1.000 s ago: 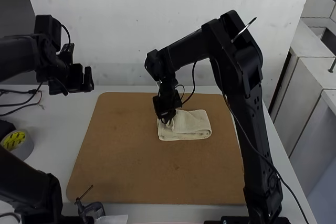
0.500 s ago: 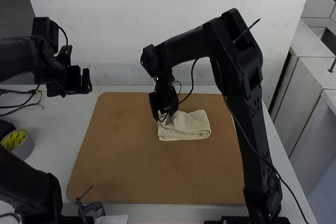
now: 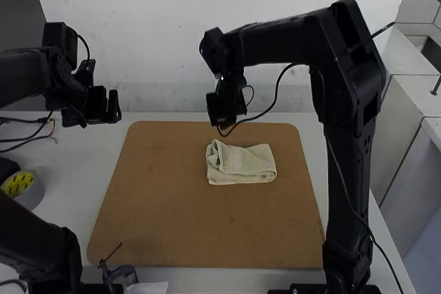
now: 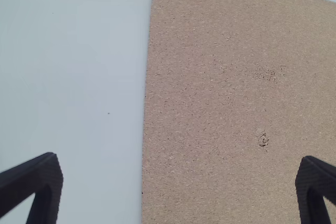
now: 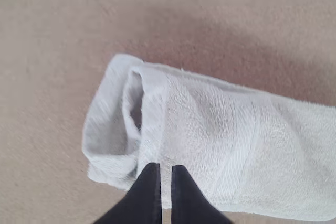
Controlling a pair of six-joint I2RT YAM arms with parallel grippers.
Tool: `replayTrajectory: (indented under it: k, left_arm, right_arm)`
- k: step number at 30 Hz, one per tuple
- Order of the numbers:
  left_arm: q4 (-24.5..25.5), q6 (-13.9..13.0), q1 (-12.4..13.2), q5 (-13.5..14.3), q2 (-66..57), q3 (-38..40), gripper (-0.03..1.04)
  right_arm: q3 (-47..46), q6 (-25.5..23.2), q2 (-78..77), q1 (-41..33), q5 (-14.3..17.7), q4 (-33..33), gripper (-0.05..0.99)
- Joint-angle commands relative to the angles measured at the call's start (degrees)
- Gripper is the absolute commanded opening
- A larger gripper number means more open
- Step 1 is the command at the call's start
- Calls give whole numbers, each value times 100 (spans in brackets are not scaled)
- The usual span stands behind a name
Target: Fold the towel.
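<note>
I find the towel point(image 3: 247, 164) folded into a compact, layered oblong on the brown board point(image 3: 172, 211), right of the board's middle and toward its far side. Its left end is uneven: a loose fold stands partly open there. I record the right tool point(image 3: 224, 122) above the board's far part, apart from the towel, its fingers parted by only a narrow gap, gripping nothing. I record the left tool point(image 3: 107, 103) wide open and empty, near the board's far left corner. The board lies flat on the pale surface point(image 3: 69, 170).
</note>
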State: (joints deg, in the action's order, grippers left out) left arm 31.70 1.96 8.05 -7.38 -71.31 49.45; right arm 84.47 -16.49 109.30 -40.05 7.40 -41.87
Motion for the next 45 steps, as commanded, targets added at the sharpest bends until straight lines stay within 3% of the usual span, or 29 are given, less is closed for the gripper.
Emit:
replayTrajectory:
  k: [1, 36, 37, 42, 45]
  left_arm:
    - [-33, -29, -67, -71, 73, -50, 101]
    - [-147, -46, -94, -62, -15, -138, 101]
    - [-147, -46, -94, -62, -15, -146, 101]
    - [-147, -37, -102, -71, 47, -138, 101]
    - [-147, -37, -102, -71, 126, -129, 101]
  right_arm:
    - [-282, -12, 276, 77, 60, 109, 2]
    - [290, -30, 1349, -389, 42, 645, 2]
    - [290, -30, 1305, -372, 51, 645, 5]
    - [290, -21, 786, -205, 7, 645, 63]
    - [263, -12, 400, -90, -10, 636, 83]
